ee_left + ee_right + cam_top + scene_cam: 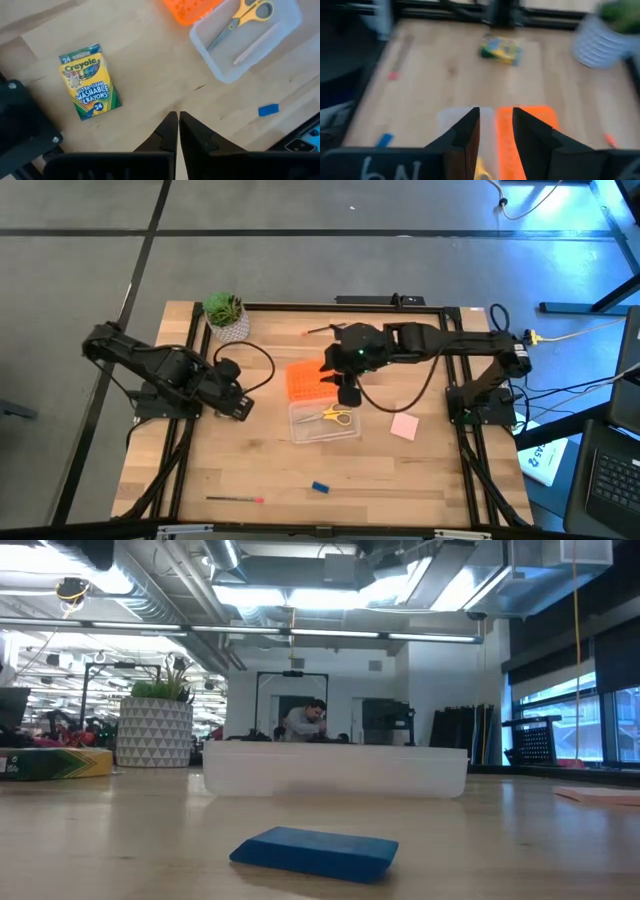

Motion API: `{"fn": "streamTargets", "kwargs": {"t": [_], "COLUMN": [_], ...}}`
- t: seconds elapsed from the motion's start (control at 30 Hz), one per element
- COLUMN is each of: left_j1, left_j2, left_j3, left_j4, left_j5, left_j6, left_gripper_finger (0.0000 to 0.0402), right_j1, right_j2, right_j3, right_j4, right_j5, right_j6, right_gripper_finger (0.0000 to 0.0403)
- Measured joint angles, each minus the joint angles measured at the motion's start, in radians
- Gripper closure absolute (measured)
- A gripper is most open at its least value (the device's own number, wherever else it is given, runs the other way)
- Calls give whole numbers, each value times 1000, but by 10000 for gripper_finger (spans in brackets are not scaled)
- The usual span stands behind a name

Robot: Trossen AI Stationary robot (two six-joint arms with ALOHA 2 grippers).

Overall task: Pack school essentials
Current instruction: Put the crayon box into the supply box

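A clear box (325, 423) sits mid-table with the yellow-handled scissors (337, 416) and a thin pencil (255, 44) inside. Its orange lid (306, 380) lies flat at the box's far-left side. My right gripper (496, 120) is open and hovers over the seam between box and lid, holding nothing. My left gripper (177, 117) is shut and empty, to the box's left. The yellow-green crayon box (90, 81) lies flat on the table below the left arm. The pink pad (404, 426), blue block (320, 487) and a pen (235, 499) lie on the table.
A potted plant (227, 315) stands at the far-left corner. Another thin pencil (318, 330) lies near the far edge. A black frame rail (460, 410) borders the table. Bare wood lies between the clear box and the near edge. A person shows far off in the room behind.
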Motion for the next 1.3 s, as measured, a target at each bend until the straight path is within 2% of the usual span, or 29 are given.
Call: {"fn": "streamTargets", "kwargs": {"t": [0.07,0.33,0.77,1.17,1.3], "left_j1": [0,0,0,0,0], "left_j2": [-19,-66,-74,-73,-73], "left_j3": [-34,-149,-160,-207,-246], "left_j4": [15,76,70,67,81], "left_j5": [1,4,4,5,71], "left_j6": [-15,-53,-107,-105,-124], "left_gripper_finger": [395,401,382,395,399], "right_j1": [-3,-2,-3,-3,-3], "right_j2": [5,13,12,12,12], "right_j3": [-4,-98,-98,-98,-98], "right_j4": [-6,141,194,194,194], "right_j5": [38,37,40,40,40], "right_j6": [2,29,7,6,6], "right_gripper_finger": [286,286,286,286,286]}}
